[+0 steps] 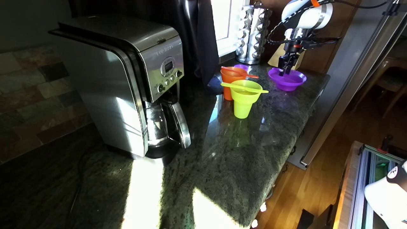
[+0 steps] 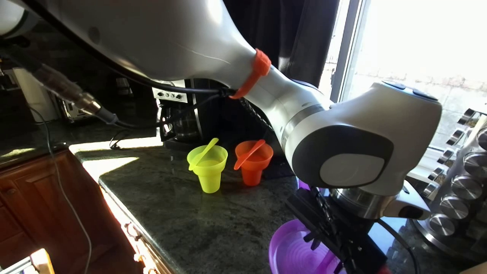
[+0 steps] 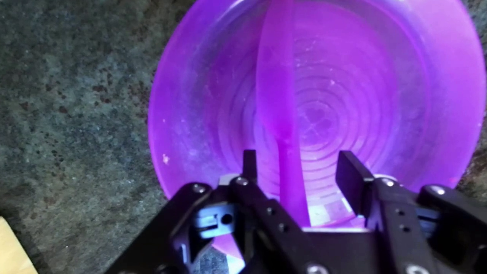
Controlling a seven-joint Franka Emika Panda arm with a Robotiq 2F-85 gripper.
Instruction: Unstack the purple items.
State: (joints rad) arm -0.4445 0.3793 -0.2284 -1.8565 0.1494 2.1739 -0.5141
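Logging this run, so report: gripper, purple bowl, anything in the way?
Gripper open, nothing held. Purple bowl beneath, purple spoon showing between jaws. No obstacle seen.

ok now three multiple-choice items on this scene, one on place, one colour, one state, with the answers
1. Where is the purple spoon?
A on the orange cup
B across the purple bowl
C on the floor

2. What colour is the spoon on the lime cup?
A purple
B orange
C lime

3. How is the gripper?
A open
B shut
C gripping the orange cup

1 B: the wrist view shows it running over the purple bowl.
2 C: both exterior views show it lime.
3 A: in the wrist view its jaws stand apart, with gaps either side of the purple spoon.
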